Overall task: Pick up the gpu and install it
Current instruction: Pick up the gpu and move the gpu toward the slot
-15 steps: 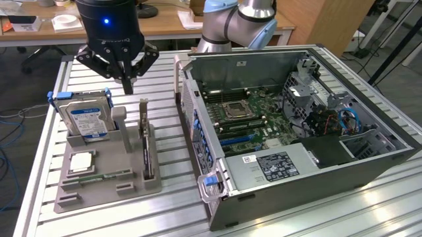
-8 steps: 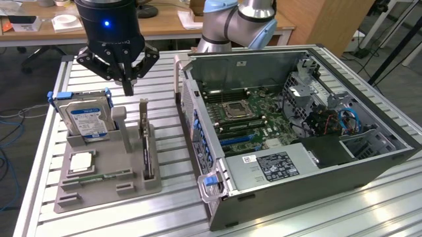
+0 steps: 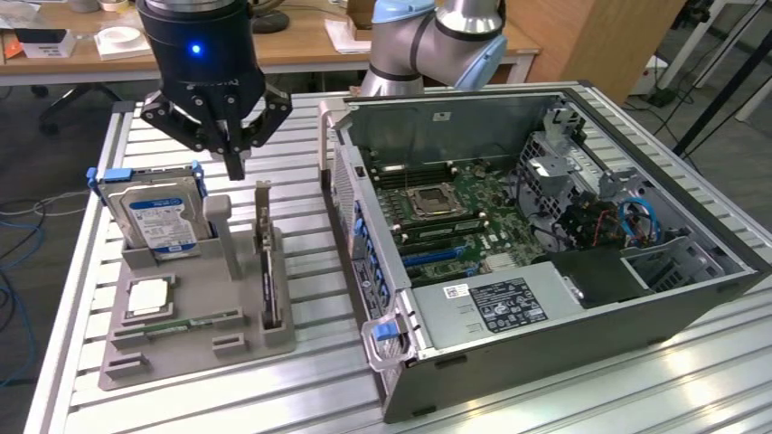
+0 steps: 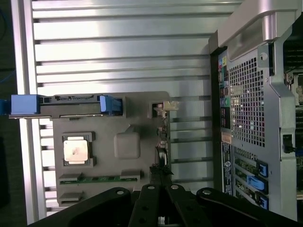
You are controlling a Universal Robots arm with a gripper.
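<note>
The gpu (image 3: pixel 268 260) stands on its long edge in a slot of the grey holder tray (image 3: pixel 181 354), a thin dark card with a metal bracket at its far end. My gripper (image 3: pixel 234 168) hangs just above and behind that far end, its fingers shut together with nothing between them, clear of the card. From the wrist view the gpu (image 4: pixel 164 137) appears edge-on, directly ahead of the closed gripper (image 4: pixel 161 171).
The tray also holds a blue-labelled hard drive (image 3: pixel 163 217) in a blue caddy, a CPU (image 3: pixel 147 296) and a RAM stick (image 3: pixel 193 321). The open computer case (image 3: pixel 675 298) lies to the exterior view's right, motherboard (image 3: pixel 447 212) exposed. Everything sits on a slatted aluminium table (image 3: pixel 302 181).
</note>
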